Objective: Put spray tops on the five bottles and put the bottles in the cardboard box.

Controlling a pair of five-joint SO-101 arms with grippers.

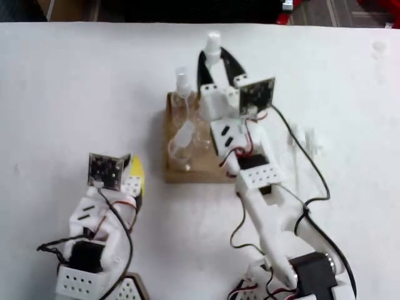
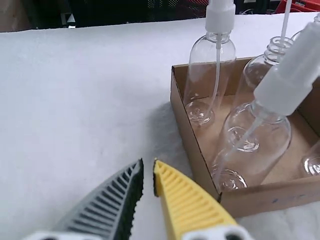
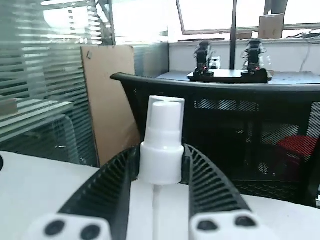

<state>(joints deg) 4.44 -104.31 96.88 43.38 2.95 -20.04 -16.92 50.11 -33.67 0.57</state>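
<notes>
With my right pincer pinching the spray top, I should keep it plumb and lower it squarely onto the threaded neck of the uncapped bottle in the cardboard box.

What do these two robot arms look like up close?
Both are white plastic with perforated blocks, black motors and black and red cables. The left claw has one grey and one yellow ribbed finger; the right claw has two black ribbed fingers.
</notes>
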